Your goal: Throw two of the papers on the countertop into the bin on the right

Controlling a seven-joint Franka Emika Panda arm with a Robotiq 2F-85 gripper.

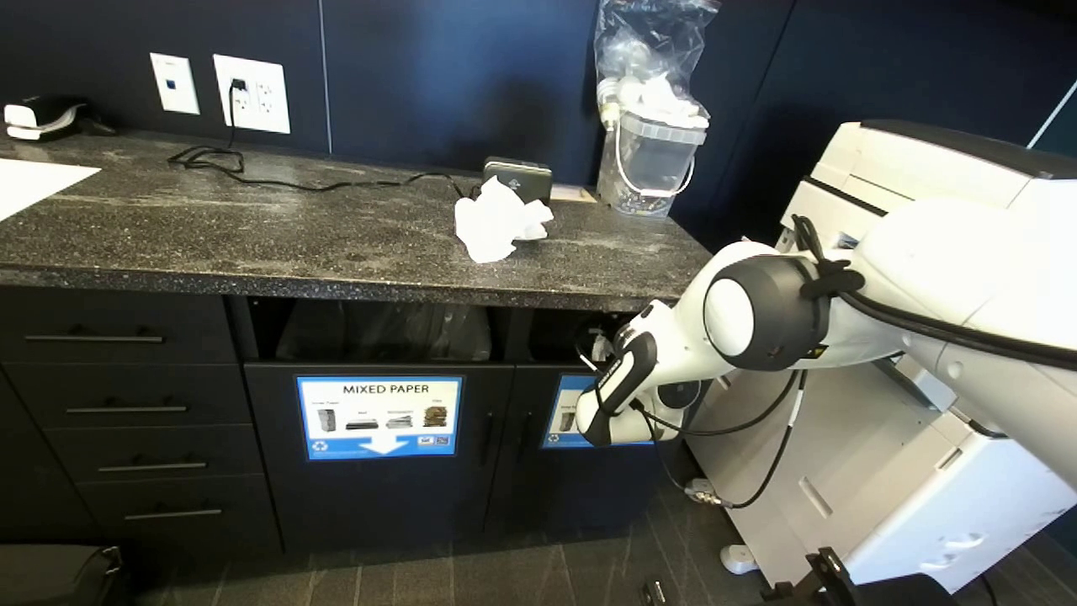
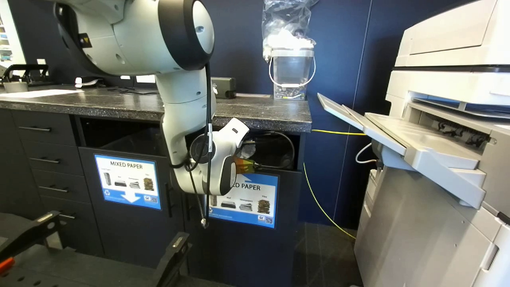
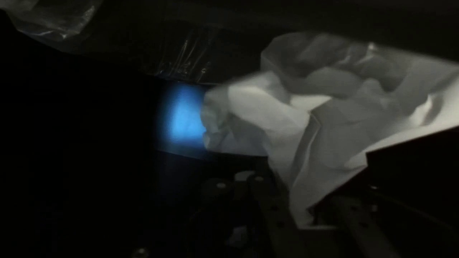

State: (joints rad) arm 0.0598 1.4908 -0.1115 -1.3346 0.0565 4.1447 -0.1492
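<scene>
At the opening of the right-hand bin (image 2: 247, 249), one crumpled paper (image 3: 326, 118) partly hid the pincer (image 3: 310, 200); whether its jaws gripped, I couldn't tell. A second wad (image 1: 498, 220) sat on the countertop (image 1: 336, 231).

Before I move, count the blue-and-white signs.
2, in both exterior views: left sign on the left compartment, right sign on the bin, partly hidden by the arm. Others could be out of sight.
</scene>
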